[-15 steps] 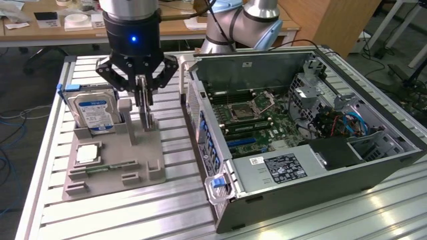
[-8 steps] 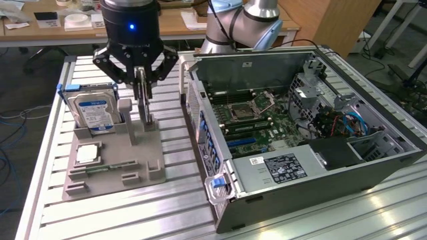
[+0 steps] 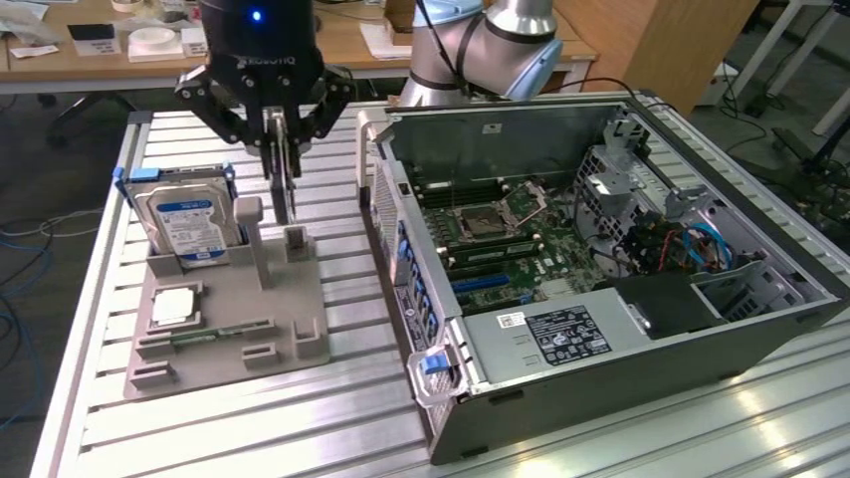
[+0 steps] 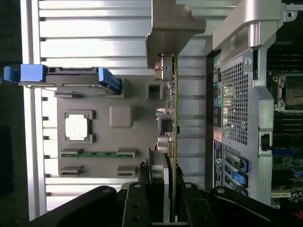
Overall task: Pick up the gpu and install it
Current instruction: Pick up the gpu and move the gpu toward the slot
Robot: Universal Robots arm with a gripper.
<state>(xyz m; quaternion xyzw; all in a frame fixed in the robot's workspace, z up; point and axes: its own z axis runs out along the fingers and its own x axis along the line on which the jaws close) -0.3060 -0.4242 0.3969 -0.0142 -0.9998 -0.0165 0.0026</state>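
One long counter (image 3: 266,418) of silver aluminium profiles with parallel grooves carries the whole work. Behind it the room shows light wooden desks (image 3: 345,40) with small boxes and papers, a wooden cabinet (image 3: 651,40), and cables on a dark floor. On the counter lies a flat grey plastic tray (image 3: 286,299) with moulded holders. In it stands a silver hard drive with a blue-white label (image 3: 186,219), and nearer the front lies a small square silver processor chip (image 3: 175,307) and a thin green memory stick (image 3: 199,337). Toward the exterior view's right rests a big grey computer case (image 3: 743,339), lying open, its green motherboard (image 3: 512,249) exposed.

The gpu (image 3: 285,199) is a thin flat card that hangs upright, edge-on, over the tray between the hard drive and the case. In the wrist view the gpu (image 4: 173,109) shows a narrow green board edge with small components on one side, and a bent silver metal bracket (image 4: 168,33) at the far end. The black tool (image 3: 279,139) pinches the card at its upper end, fingers pressed on both faces. I cannot tell if the lower end touches the small grey post (image 3: 295,244) under it.
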